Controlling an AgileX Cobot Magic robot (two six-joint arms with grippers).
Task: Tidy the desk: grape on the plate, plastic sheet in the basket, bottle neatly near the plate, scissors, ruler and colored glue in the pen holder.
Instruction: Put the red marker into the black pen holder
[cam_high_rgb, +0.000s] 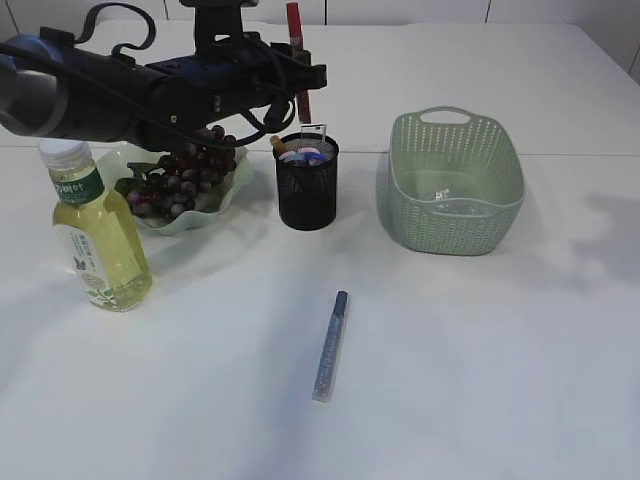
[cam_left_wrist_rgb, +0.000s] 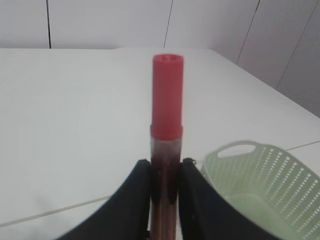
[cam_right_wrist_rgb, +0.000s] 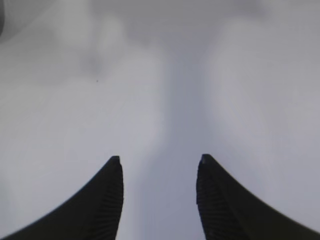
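Note:
My left gripper (cam_high_rgb: 300, 75) is shut on a red glue tube (cam_high_rgb: 296, 50) and holds it upright above the black mesh pen holder (cam_high_rgb: 307, 190). In the left wrist view the tube (cam_left_wrist_rgb: 167, 100) stands between the jaws (cam_left_wrist_rgb: 165, 167). The pen holder holds scissors handles and a clear ruler. A blue glitter glue tube (cam_high_rgb: 329, 345) lies on the table in front. Dark grapes (cam_high_rgb: 180, 180) sit on the pale green plate (cam_high_rgb: 225, 205). The bottle (cam_high_rgb: 95, 235) of yellow liquid stands left of the plate. My right gripper (cam_right_wrist_rgb: 159, 162) is open over bare table; it does not show in the exterior view.
A pale green woven basket (cam_high_rgb: 455, 185) stands right of the pen holder, with a clear plastic sheet (cam_high_rgb: 445, 200) inside; it also shows in the left wrist view (cam_left_wrist_rgb: 260, 175). The left arm reaches over the plate from the left.

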